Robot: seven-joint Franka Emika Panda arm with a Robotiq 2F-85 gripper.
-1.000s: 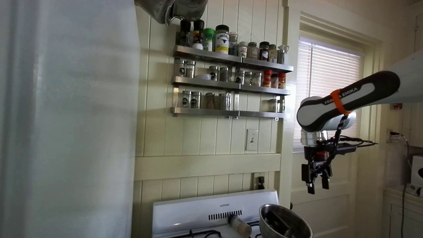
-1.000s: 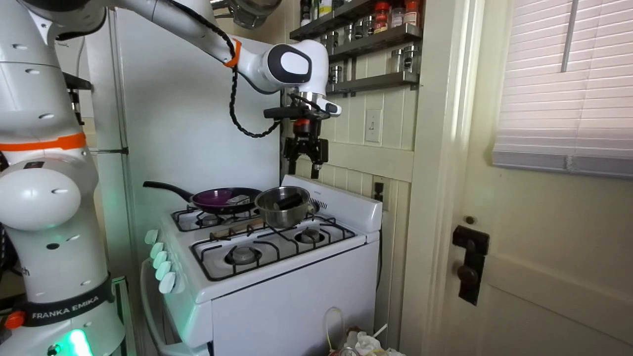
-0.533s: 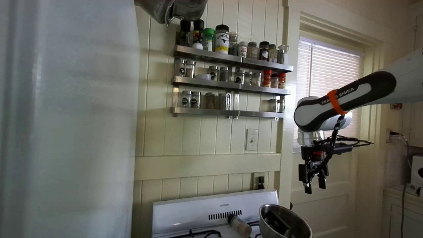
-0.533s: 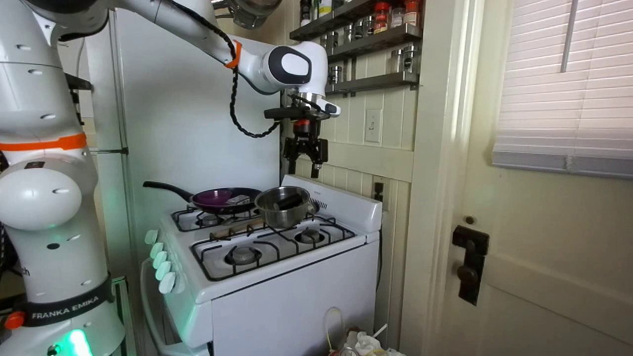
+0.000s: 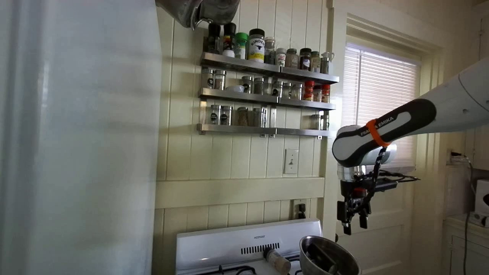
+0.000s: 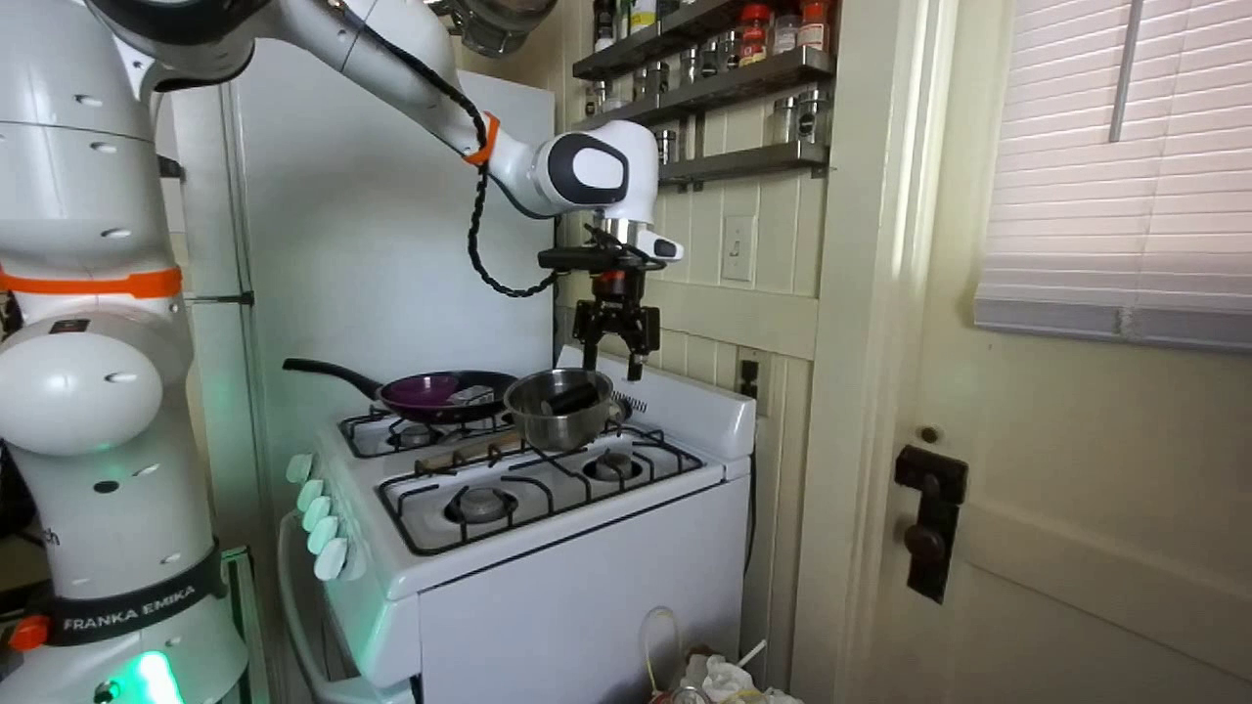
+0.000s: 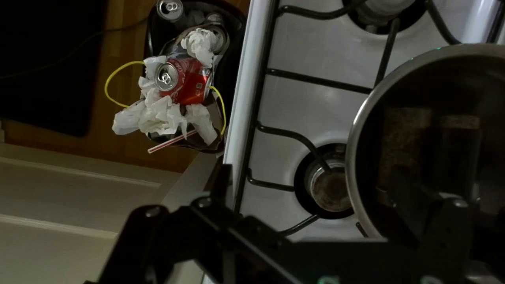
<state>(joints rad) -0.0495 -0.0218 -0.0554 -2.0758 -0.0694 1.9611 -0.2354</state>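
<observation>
Found the black two-fingered claw (image 6: pixel 613 364) pointing straight down, with its fingers spread wide and nothing held between them. Located the deep round stainless-steel bowl (image 6: pixel 553 435) below the claw and to the left of it in both exterior views, apparently resting on the black wire grate (image 7: pixel 315 81) of the white stove (image 6: pixel 577 587). Checked against the wrist view: saw one finger across the bowl and the other across the stove's edge, so placed the claw off the bowl's centre, toward the cream-painted door (image 6: pixel 1095 440). Noted, lying side by side inside the bowl, a brown-filled cylindrical jar (image 7: pixel 404 142) and a dark cylindrical jar (image 7: pixel 455 146), both in deep shadow. Read their long axes as nearly parallel, running up and down the wrist view, and judged them roughly square to the line between the fingers. Could not make out caps, so could not assign either jar a pointing direction. Recorded also a dark-capped clear spice bottle (image 5: pixel 280 263) lying on the stove just left of the bowl in an exterior view, pointing cap-first toward the stove's white back panel (image 5: pixel 217 244).
</observation>
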